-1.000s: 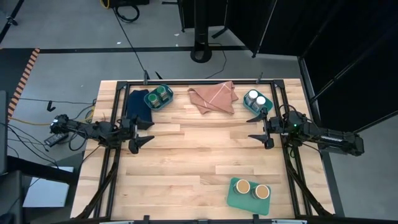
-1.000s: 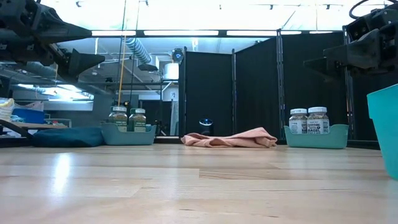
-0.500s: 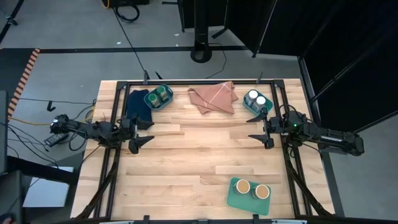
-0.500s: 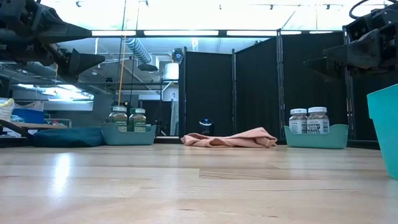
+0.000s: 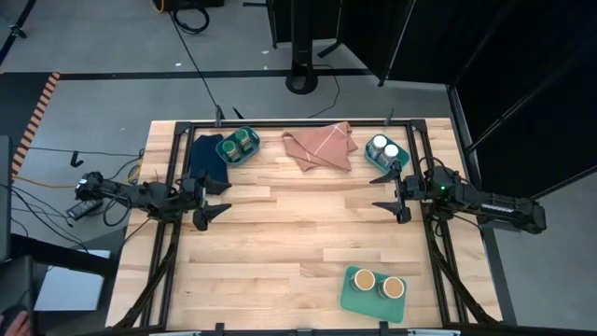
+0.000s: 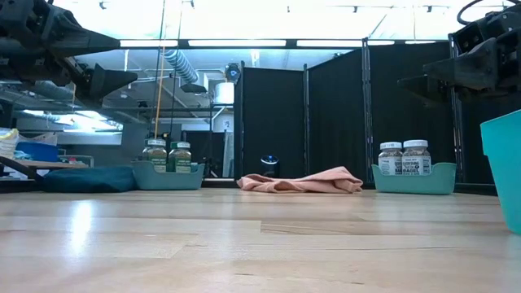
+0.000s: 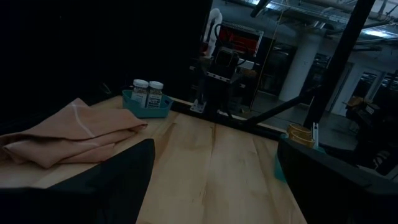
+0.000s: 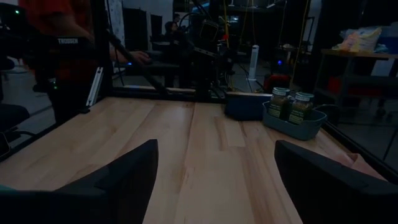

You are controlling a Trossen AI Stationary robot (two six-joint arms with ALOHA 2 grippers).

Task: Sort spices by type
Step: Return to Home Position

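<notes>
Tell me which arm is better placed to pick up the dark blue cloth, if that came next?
Probably the left. The left hand, open, hovers right beside the dark blue cloth on the table's left. The right hand, also open, is far across, near the white-lidded jars.

Table, teal bin, second bin, green tray, pink cloth, navy cloth

High view: straight down from well overhead, whole light wooden counter in frame. Low view: at counter-top height, level, facing the far edge and the room behind. Left wrist view: low, looking across the counter to the right side; right wrist view faces back leftward. Crumpled pink cloth shared by high, low, left wrist; teal plastic bin of green-lidded cylindrical jars by high, low, right wrist.
</notes>
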